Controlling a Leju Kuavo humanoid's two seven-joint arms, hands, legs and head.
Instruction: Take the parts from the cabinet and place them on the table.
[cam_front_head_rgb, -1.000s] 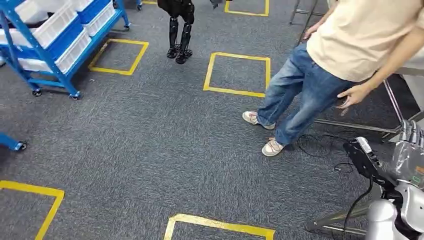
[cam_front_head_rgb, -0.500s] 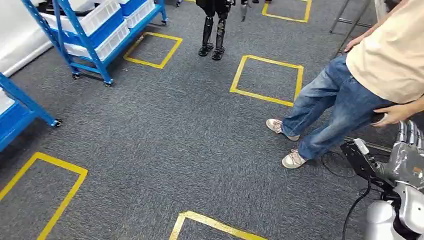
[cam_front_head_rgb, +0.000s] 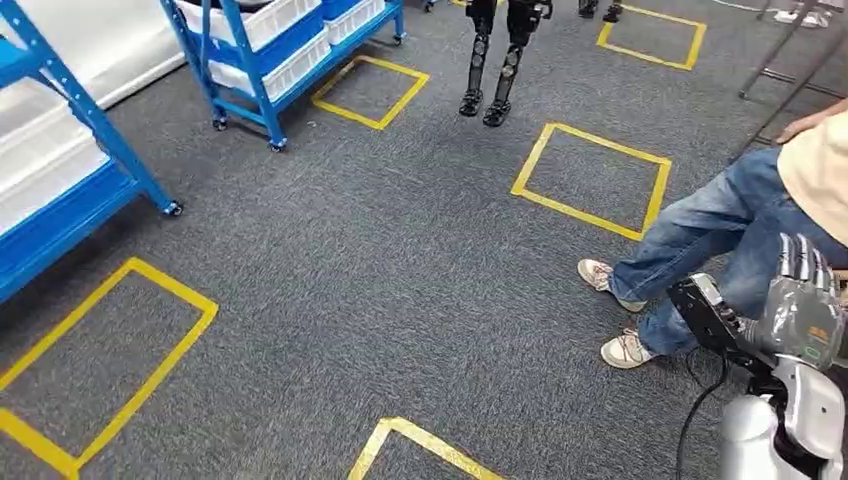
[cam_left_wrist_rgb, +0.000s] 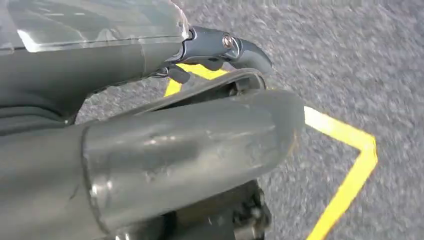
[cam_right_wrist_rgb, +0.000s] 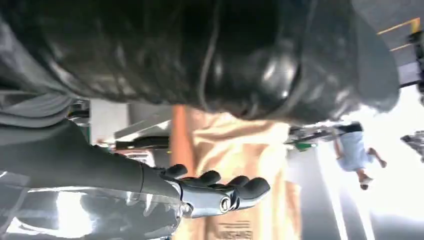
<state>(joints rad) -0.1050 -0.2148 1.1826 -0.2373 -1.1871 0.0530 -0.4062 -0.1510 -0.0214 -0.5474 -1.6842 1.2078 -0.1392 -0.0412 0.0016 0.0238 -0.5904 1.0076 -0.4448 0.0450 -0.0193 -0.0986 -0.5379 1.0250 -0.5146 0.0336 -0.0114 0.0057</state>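
Observation:
A blue wheeled rack (cam_front_head_rgb: 262, 62) with white bins (cam_front_head_rgb: 285, 55) stands at the far left. A second blue rack (cam_front_head_rgb: 60, 190) with a white bin fills the near left edge. My right hand (cam_front_head_rgb: 803, 300) is raised at the right edge, fingers straight up and together, with nothing seen in it. In the right wrist view its fingers (cam_right_wrist_rgb: 220, 187) stretch out flat in front of a beige shirt. My left hand (cam_left_wrist_rgb: 165, 150) hangs over grey carpet, thumb and one dark fingertip (cam_left_wrist_rgb: 247, 50) showing, nothing between them. No parts are visible.
A person in jeans (cam_front_head_rgb: 700, 225) and pale shoes (cam_front_head_rgb: 625, 350) stands close by my right hand. Another robot's black legs (cam_front_head_rgb: 495, 70) stand at the far middle. Yellow tape squares (cam_front_head_rgb: 590, 180) mark the grey carpet, and metal table legs (cam_front_head_rgb: 790, 60) show at the far right.
The whole picture has shifted because the camera turned left: the blue racks have come further into view and the person has slid to the right edge. My right hand stays raised.

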